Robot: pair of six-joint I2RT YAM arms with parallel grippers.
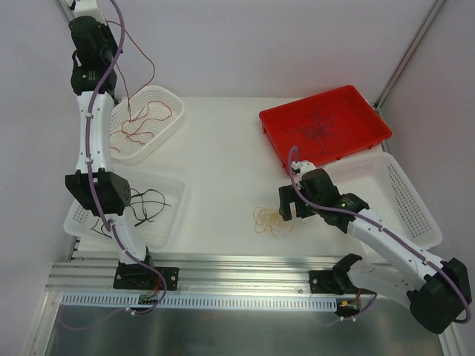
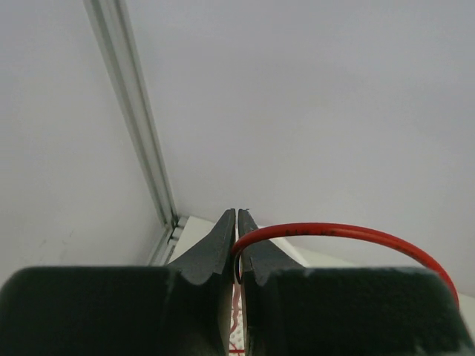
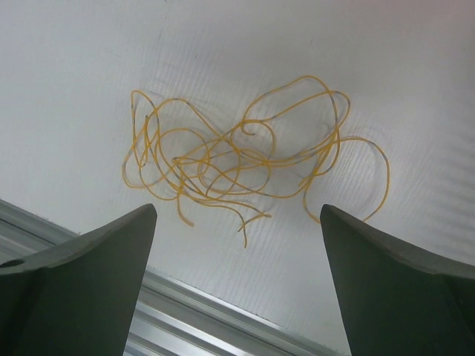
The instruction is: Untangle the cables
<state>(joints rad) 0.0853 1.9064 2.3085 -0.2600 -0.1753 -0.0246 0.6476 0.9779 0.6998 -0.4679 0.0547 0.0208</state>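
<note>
My left gripper (image 2: 237, 221) is raised high at the far left corner and is shut on a thin red wire (image 2: 341, 231). In the top view that red wire (image 1: 151, 71) hangs down into a white basket (image 1: 172, 99) holding more red strands (image 1: 145, 122). A loose pale yellow clump (image 1: 268, 219) lies on the table near the front. My right gripper (image 1: 288, 206) is open and empty, just right of the clump. In the right wrist view the yellow clump (image 3: 237, 159) lies just beyond the wide-open gripper (image 3: 237, 211). Black wires (image 1: 148, 202) lie in the near left basket. Dark purple wires (image 1: 316, 127) lie in the red tray (image 1: 371, 119).
A white basket (image 1: 415, 215) stands at the right, partly under the right arm. The near left basket (image 1: 175, 222) sits by the left arm's base. An aluminium rail (image 1: 237, 271) runs along the table's front edge, close in front of the yellow clump.
</note>
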